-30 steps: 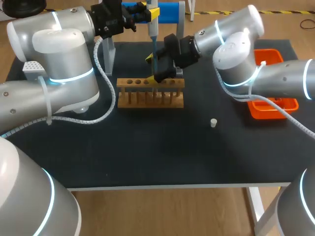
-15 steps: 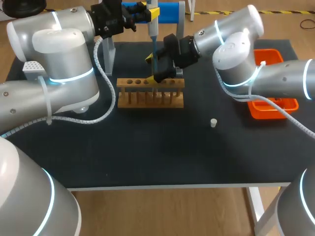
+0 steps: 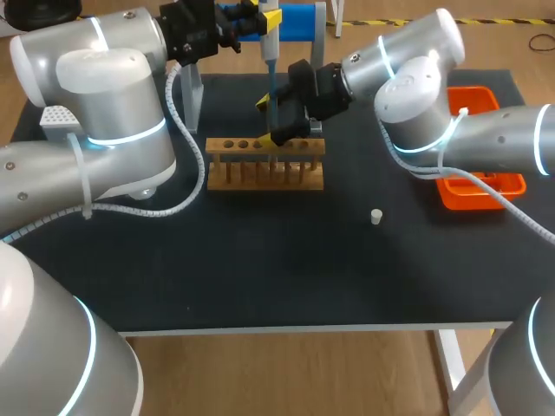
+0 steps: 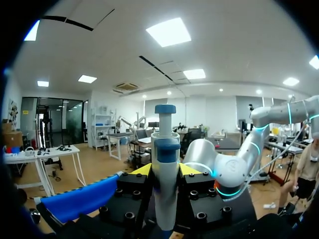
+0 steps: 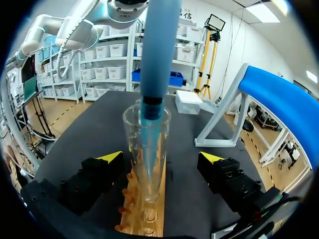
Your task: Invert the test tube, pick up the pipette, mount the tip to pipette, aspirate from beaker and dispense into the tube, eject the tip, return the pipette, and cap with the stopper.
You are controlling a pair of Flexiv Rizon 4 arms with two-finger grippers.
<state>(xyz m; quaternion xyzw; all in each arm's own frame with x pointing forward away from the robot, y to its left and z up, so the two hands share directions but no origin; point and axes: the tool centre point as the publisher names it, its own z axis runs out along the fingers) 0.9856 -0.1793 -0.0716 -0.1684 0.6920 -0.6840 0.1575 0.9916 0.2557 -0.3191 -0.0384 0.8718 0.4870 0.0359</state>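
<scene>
My left gripper (image 3: 258, 19) (image 4: 164, 170) is shut on the blue and white pipette (image 3: 269, 48) (image 4: 164, 174), held upright above the wooden rack (image 3: 264, 165) (image 5: 144, 211). The pipette (image 5: 157, 50) reaches down so that its tip sits inside the clear test tube (image 3: 275, 130) (image 5: 145, 149), which stands upright in the rack. Either side of the tube is my right gripper (image 3: 264, 121) (image 5: 161, 157), open, with both yellow fingertips (image 5: 110, 156) clear of the glass. A small white stopper (image 3: 376, 217) lies on the black mat to the right of the rack. No beaker shows.
The blue pipette stand (image 3: 290, 17) (image 5: 279, 99) is at the back behind the rack. An orange tray (image 3: 481, 186) sits at the right edge under my right arm. A white tip box (image 3: 56, 121) is at the far left.
The left gripper with the pipette has crept very slightly upward. The right arm has kept still.
</scene>
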